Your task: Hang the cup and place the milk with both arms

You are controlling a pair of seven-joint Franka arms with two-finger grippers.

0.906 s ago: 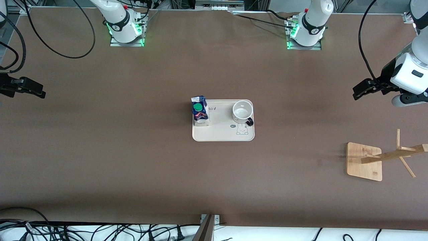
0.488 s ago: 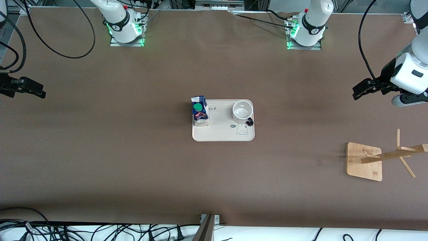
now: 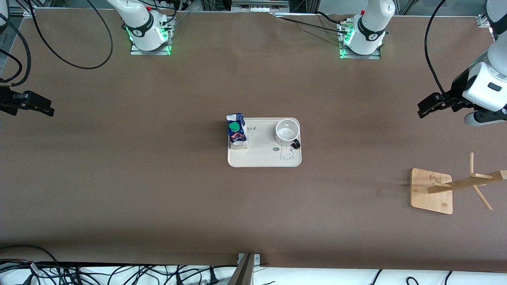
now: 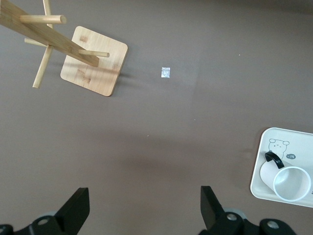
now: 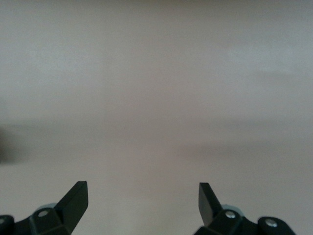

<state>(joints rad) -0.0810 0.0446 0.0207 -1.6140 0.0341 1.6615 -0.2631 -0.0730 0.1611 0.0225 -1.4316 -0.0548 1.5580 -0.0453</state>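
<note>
Nothing is shifting since the earlier frames: both arms are waiting wide of the work, so neither pick is starting yet. Left gripper (image 3: pixel 424 109) is hovering over bare table at its own end, fingers spread and empty, while right gripper (image 3: pixel 47 110) is doing the same at its end. Cup (image 3: pixel 287 133) and milk carton (image 3: pixel 236 130) are standing on the cream tray (image 3: pixel 264 160) mid-table, the wooden mug rack (image 3: pixel 431 191) well apart toward the left arm's end.
</note>
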